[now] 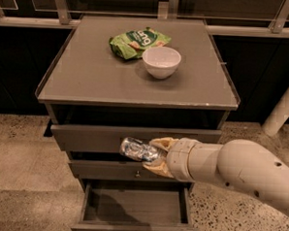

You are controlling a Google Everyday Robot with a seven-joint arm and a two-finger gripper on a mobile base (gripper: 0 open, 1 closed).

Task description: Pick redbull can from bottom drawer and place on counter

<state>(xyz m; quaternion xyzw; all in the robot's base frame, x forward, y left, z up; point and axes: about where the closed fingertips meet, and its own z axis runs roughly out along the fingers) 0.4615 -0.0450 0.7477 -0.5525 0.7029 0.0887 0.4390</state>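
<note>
gripper point(153, 156): in front of the upper drawer fronts, above the open bottom drawer, fingers clamped on the can
redbull can point(137, 149): held nearly sideways, free end pointing left, clear of the drawer
bottom drawer point(133, 229): pulled out, inside in shadow
counter point(88, 80): carrying bowl and bag toward the back
white bowl point(161, 61): upright, just beside the bag, to its front right
green snack bag point(135, 41): lying flat near the back edge
arm point(239, 166): reaching in from the right

My gripper point(154, 156), in front of the middle drawer, clamps matt tan fingers point(162, 142) on the can point(138, 149), which is shiny metal. I read the arm point(239, 166) as smooth cream plastic. The counter point(98, 76) and bottom drawer point(135, 204) look like matt grey wood, the bowl point(161, 61) glossy white, the snack bag point(136, 40) slick green film, the floor point(16, 145) speckled stone
</note>
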